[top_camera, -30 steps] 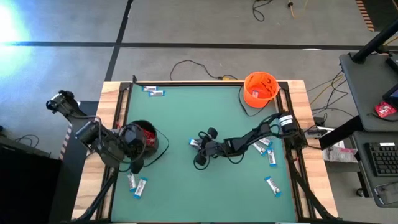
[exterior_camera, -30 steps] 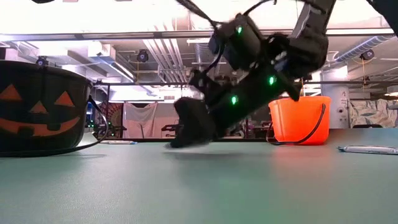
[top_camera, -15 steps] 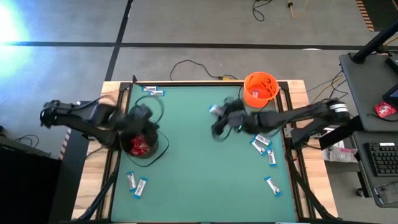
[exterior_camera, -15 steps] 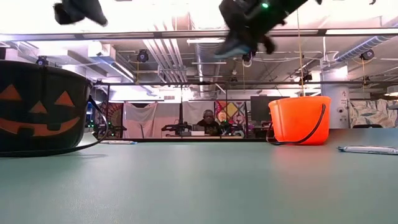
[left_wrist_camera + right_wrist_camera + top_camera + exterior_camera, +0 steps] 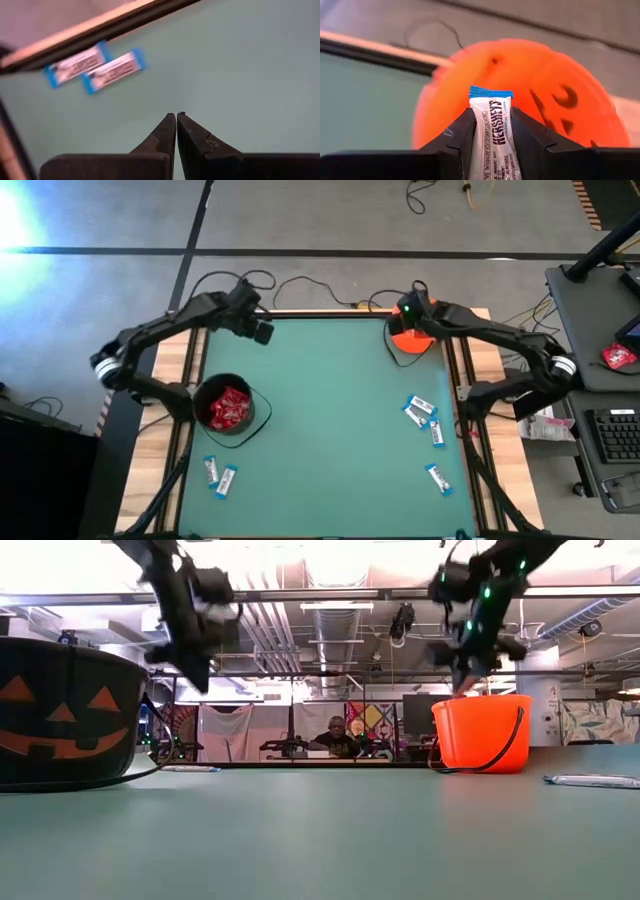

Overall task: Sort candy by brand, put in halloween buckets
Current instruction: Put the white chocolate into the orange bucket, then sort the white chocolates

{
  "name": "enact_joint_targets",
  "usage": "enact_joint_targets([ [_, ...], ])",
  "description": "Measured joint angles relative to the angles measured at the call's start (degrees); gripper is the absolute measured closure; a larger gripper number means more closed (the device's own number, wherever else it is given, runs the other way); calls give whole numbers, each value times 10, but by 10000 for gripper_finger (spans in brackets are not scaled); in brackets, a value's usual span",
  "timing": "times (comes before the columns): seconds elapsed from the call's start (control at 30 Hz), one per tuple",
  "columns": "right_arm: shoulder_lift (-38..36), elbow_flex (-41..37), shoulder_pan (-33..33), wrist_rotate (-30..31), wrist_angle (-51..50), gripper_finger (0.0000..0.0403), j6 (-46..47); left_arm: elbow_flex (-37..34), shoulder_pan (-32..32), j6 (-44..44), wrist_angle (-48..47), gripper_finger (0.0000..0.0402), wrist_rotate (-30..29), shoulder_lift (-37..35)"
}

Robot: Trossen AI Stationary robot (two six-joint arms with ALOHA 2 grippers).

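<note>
Over the orange bucket (image 5: 520, 95) at the table's far right corner, the right gripper (image 5: 492, 132) pinches a white-and-blue bar (image 5: 495, 135), while the left gripper (image 5: 176, 131) hangs pressed together above the far left corner.

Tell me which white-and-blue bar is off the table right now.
The white-and-blue bar pinched in the right gripper, hanging over the orange bucket. Every other bar lies flat on the green table, except one inside the orange bucket.

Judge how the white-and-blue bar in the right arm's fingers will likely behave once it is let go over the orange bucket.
The bar stands straight up out of the right gripper, so it is probably fairly stiff. It looks slim and light and should drop cleanly. The orange bucket lies open below it, so it likely lands inside.
</note>
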Motion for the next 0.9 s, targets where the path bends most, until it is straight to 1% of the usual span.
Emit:
enact_joint_targets([
  [0.1, 28, 0, -39, -20, 13, 298, -16, 11, 32, -26, -14, 402, -1, 49],
  [0.2, 54, 0, -55, -19, 29, 283, -34, 24, 39, -29, -14, 402, -4, 84],
  [0.37, 80, 0, -55, -23, 33, 244, -77, 46, 38, -61, -23, 402, -68, 131],
  [0.47, 73, 3, -48, -37, 17, 214, -107, 59, 39, -106, -35, 398, -76, 148],
  [0.53, 58, 11, -44, -37, -2, 193, -110, 61, 39, -138, -20, 391, -76, 151],
  [0.63, 29, 24, -42, -38, -11, 164, -110, 62, 39, -215, -2, 378, -90, 156],
  [0.73, 6, 40, -41, -37, -12, 142, -107, 59, 41, -305, -7, 369, -139, 162],
  [0.8, -7, 54, -39, -37, -12, 131, -96, 59, 48, -389, -16, 366, -161, 163],
  [0.9, -18, 81, -33, -38, -13, 122, -89, 53, 65, -516, -14, 365, -165, 165],
])
